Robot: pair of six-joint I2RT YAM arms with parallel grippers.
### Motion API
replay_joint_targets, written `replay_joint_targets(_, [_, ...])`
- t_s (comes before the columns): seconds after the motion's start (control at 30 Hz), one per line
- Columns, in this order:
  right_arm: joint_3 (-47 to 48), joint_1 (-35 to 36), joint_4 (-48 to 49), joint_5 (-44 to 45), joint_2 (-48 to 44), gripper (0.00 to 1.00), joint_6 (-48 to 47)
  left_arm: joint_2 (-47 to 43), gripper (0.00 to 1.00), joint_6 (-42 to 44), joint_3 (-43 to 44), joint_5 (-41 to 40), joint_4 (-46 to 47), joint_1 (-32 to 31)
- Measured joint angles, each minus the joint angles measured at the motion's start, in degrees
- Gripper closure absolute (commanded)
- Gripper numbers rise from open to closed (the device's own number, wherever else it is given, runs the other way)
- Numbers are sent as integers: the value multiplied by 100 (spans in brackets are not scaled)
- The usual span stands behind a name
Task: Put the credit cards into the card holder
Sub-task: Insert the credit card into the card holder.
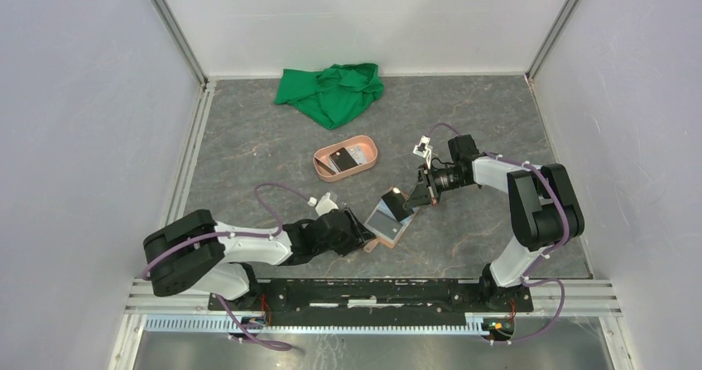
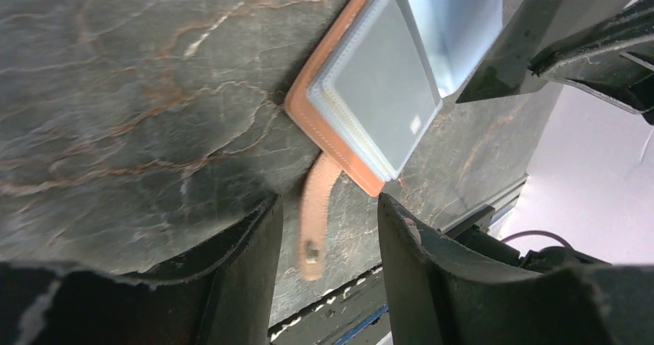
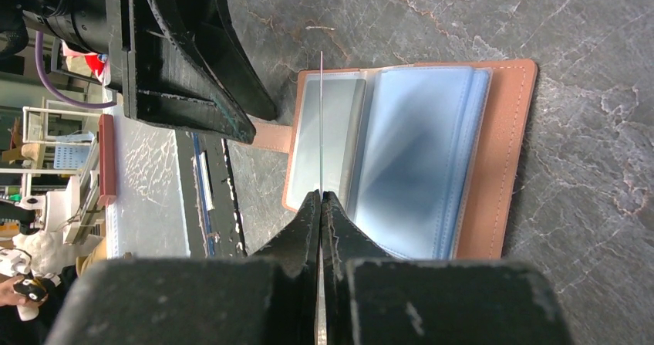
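Lying open and flat on the tabletop (image 1: 248, 151), the holder (image 1: 387, 225) has its tab (image 2: 315, 214) pointing at the left gripper (image 2: 330, 206). That gripper's jaws stand apart either side of the tab, gripping nothing. Right gripper (image 3: 321, 198) is closed on a card (image 3: 321, 129), held edge-on over the pockets and parallel to the spine.

blocked: left fingers (image 2: 231, 268) flank wallet (image 1: 386, 228) tab; right fingers (image 3: 305, 229) with card (image 1: 397, 204) over it | free: tabletop (image 1: 468, 239) right of wallet

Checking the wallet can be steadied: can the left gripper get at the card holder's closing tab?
Likely yes: the closing tab lies uncovered, right between the left gripper's parted fingers.
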Motion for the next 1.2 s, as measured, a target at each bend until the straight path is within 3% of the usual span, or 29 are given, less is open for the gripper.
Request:
replay_joint_targets(0.23, [0, -11, 0, -2, 2, 100, -2, -535, 41, -168, 24, -184, -894, -55])
replay_joint_targets(0.4, [0, -11, 0, -2, 37, 100, -4, -533, 42, -361, -236, -17, -557, -103])
replay_joint_targets(0.57, [0, -11, -2, -4, 42, 100, -7, -28, 66, -549, -262, 177, 188, -120])
replay_joint_targets(0.73, [0, -11, -4, -7, 48, 100, -46, 201, 94, -678, -264, 186, 356, -122])
replay_joint_targets(0.8, [0, -11, -7, -7, 52, 100, -52, 192, 98, -693, -295, 140, 356, -122])
replay_joint_targets(1.1, [-315, -7, 540, -264, 48, 100, 431, -656, 96, -315, -461, -205, -533, 260])
replay_joint_targets(1.2, [-741, 35, 1202, -310, -2, 100, 1108, -767, 85, 26, -459, -199, -758, 538])
